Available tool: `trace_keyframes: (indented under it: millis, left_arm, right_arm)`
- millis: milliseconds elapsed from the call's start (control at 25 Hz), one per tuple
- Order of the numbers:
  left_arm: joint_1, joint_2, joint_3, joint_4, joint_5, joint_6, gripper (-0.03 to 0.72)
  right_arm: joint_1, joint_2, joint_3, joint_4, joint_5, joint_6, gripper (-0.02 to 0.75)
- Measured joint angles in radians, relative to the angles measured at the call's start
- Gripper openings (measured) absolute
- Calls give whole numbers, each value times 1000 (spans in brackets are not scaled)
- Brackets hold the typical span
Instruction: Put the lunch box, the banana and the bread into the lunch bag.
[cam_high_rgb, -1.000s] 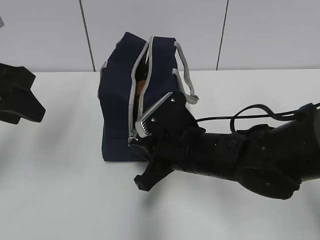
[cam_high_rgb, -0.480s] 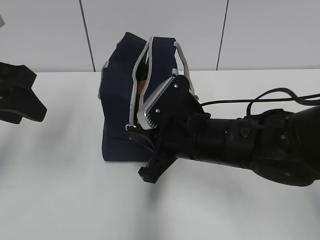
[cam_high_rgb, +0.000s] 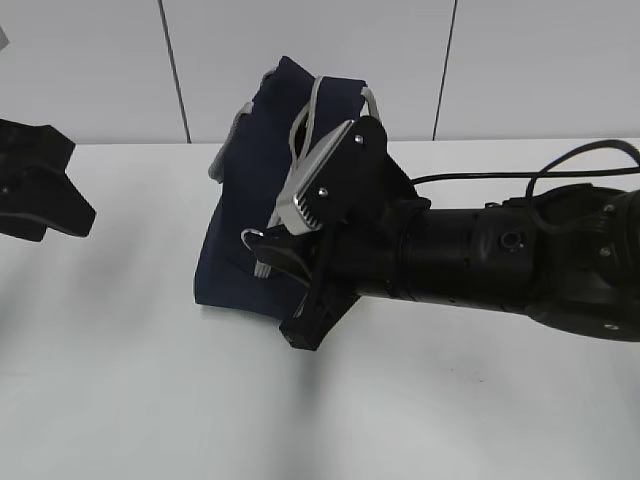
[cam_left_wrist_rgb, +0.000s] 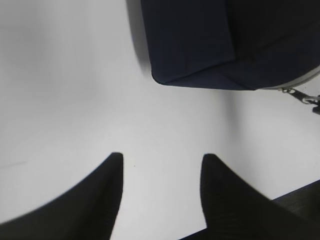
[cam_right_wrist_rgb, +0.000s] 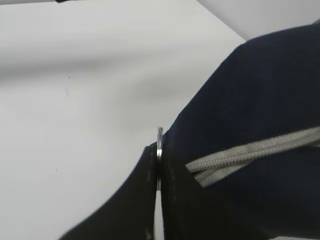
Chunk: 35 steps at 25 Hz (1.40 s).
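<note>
The navy lunch bag (cam_high_rgb: 235, 240) stands tilted on the white table, its top leaning right. Its grey zipper (cam_right_wrist_rgb: 250, 155) runs up the side. My right gripper (cam_high_rgb: 268, 252) is shut on the zipper's metal ring pull (cam_right_wrist_rgb: 159, 137), low on the bag's front. The ring also shows in the exterior view, ring pull (cam_high_rgb: 250, 238). My left gripper (cam_left_wrist_rgb: 162, 157) hovers open and empty over bare table, short of the lunch bag (cam_left_wrist_rgb: 200, 45); in the exterior view the left gripper (cam_high_rgb: 82, 182) is at the far left. The lunch box, banana and bread are hidden.
The grey handles (cam_high_rgb: 365, 100) stick up behind the right arm (cam_high_rgb: 480, 265), which stretches across the right half of the table. A panelled white wall (cam_high_rgb: 540, 60) closes the back.
The right gripper has risen with the ring pull. The bag has tipped, its top swinging right, and its opening looks narrower. The left gripper has hardly moved.
</note>
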Motion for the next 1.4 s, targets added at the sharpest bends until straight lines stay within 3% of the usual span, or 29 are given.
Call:
trace_keyframes:
  millis: [920,1200,1400]
  left_arm:
    - [0,0,0,-34,-30,40,361]
    - [0,0,0,-174,-56,164,384]
    - [0,3,0,-218,-74,212,363]
  right_arm:
    - [-54,-97,-61,-14,52,77,-16]
    - [-58,-99,-131,-29,118,238,-16]
    - [-61,-99,-165,-130,139,351,-16]
